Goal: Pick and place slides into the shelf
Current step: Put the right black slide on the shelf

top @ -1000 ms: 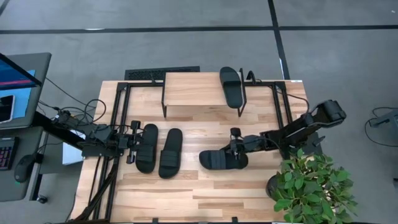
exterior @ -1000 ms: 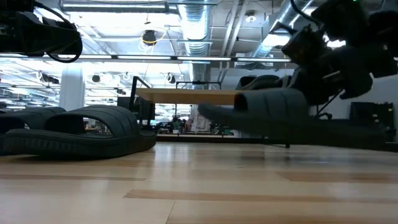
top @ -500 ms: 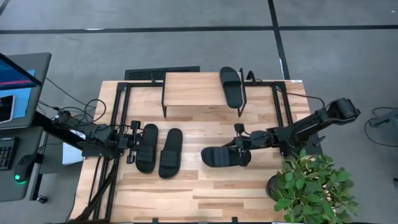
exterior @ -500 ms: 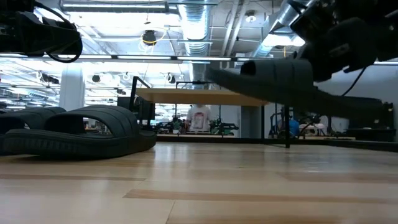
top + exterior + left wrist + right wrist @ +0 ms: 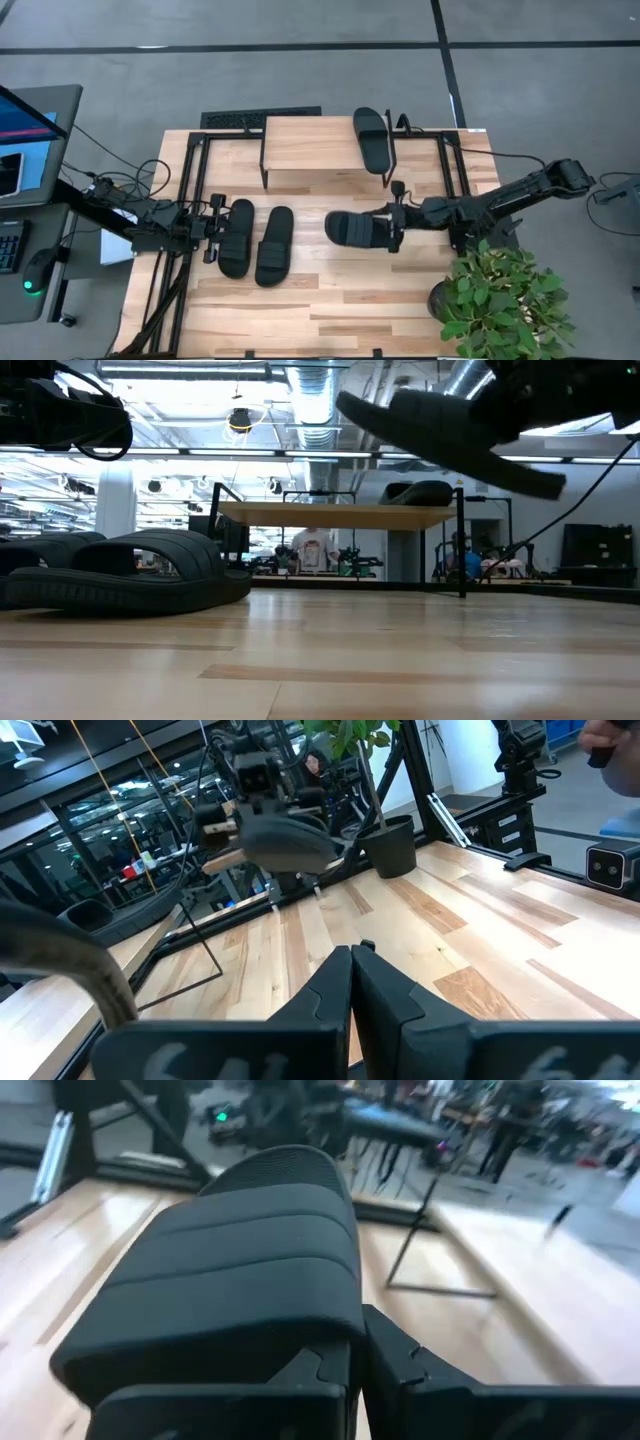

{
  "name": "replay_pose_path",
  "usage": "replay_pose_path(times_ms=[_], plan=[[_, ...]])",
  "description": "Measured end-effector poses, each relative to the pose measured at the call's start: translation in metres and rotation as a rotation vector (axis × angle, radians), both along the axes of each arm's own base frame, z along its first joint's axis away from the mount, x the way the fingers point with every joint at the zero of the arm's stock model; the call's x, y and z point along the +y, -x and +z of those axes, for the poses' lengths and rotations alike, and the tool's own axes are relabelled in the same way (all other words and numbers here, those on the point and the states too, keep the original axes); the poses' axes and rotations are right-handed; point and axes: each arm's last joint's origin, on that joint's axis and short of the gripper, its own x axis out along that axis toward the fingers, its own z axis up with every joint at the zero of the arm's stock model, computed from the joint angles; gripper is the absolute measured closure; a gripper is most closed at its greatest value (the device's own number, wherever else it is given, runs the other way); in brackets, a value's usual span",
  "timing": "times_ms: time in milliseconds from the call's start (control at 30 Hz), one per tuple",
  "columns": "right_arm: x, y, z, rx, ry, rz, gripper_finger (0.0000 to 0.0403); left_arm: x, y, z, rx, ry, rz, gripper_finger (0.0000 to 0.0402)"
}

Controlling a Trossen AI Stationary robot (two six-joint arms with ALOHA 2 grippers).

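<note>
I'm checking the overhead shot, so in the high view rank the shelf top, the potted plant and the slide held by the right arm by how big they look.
1. The potted plant, largest.
2. The shelf top, second.
3. The held slide, lifted in the right gripper, smallest.

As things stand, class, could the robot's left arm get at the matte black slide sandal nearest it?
Probably yes: the left gripper sits right beside that matte black slide sandal on the tabletop, nothing lying between them.
</note>
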Motion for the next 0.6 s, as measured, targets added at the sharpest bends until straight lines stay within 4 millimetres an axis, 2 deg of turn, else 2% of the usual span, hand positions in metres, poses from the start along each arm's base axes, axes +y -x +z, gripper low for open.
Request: replay_pose_path(times_ms=[300,600], plan=[[-0.011,-0.004,0.031,0.009,0.077,-0.038,0.0403,0.000,0.000,0.000,0.000,0.000,0.000,0.0401],[-0.026,-0.013,0.071,0.023,0.110,-0.104,0.0403,0.000,0.000,0.000,0.000,0.000,0.000,0.0401]])
